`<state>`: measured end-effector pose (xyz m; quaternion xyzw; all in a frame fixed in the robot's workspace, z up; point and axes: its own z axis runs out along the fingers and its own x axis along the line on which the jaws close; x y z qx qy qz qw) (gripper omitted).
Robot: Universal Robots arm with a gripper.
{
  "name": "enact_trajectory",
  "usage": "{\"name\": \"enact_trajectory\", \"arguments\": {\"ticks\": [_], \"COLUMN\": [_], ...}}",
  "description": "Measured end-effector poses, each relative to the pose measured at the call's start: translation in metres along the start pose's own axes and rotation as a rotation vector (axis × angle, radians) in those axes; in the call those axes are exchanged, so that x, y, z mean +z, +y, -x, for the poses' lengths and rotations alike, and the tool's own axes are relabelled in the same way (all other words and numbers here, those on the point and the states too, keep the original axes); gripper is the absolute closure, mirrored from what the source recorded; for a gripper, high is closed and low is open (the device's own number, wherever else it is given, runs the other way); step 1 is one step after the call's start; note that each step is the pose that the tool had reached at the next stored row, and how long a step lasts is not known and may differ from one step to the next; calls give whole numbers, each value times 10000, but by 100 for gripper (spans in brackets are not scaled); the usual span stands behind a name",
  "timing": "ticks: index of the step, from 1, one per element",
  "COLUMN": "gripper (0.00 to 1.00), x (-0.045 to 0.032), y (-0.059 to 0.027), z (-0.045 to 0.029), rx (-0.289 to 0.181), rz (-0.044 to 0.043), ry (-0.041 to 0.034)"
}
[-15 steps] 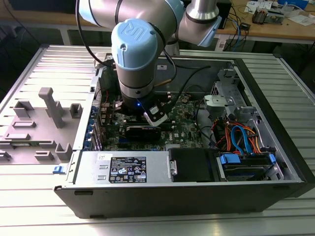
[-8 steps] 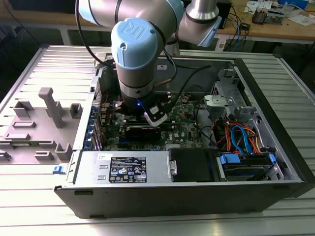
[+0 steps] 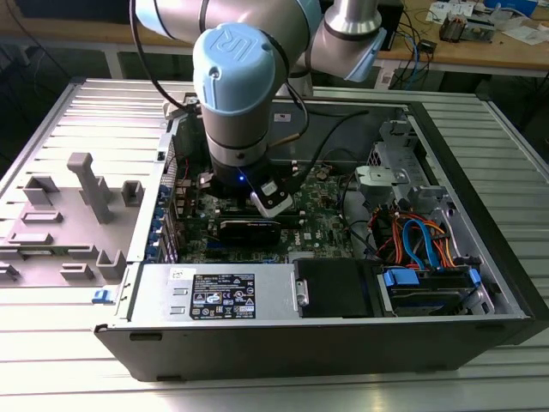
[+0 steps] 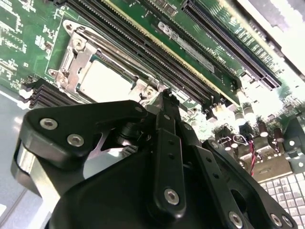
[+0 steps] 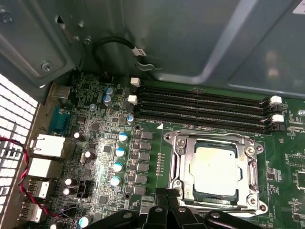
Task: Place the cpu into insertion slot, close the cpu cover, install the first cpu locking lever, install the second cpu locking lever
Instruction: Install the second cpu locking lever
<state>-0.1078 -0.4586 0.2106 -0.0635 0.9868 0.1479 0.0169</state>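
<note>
The cpu [image 5: 214,169] [image 4: 105,81], a dull grey square, lies in the insertion slot [image 5: 259,205] on the green board. The cpu cover [image 5: 181,157] [image 4: 76,52], a silvery frame, lies flat over it with the chip showing through its window. My gripper [image 5: 167,200] [image 4: 164,95] is down inside the computer case, its black fingers together at the socket's edge. Nothing shows between them. I cannot tell whether the thin locking levers along the frame are latched. In the exterior view the gripper [image 3: 250,199] hangs under the arm's wrist above the board.
Long black memory slots [image 5: 205,107] [image 4: 157,52] run beside the socket. Capacitors [image 5: 116,167] and rear ports [image 5: 45,145] lie on the other side. The grey case wall [image 5: 190,38] and a black cable [image 5: 114,43] rise behind. A memory module and a drive cage [image 3: 420,240] sit nearby.
</note>
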Motion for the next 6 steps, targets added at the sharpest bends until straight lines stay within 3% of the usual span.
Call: {"name": "enact_trajectory", "arguments": {"ticks": [6], "gripper": [89], "x": [-1], "y": [0], "z": [0], "rx": [1], "rz": [1], "ry": [2]}}
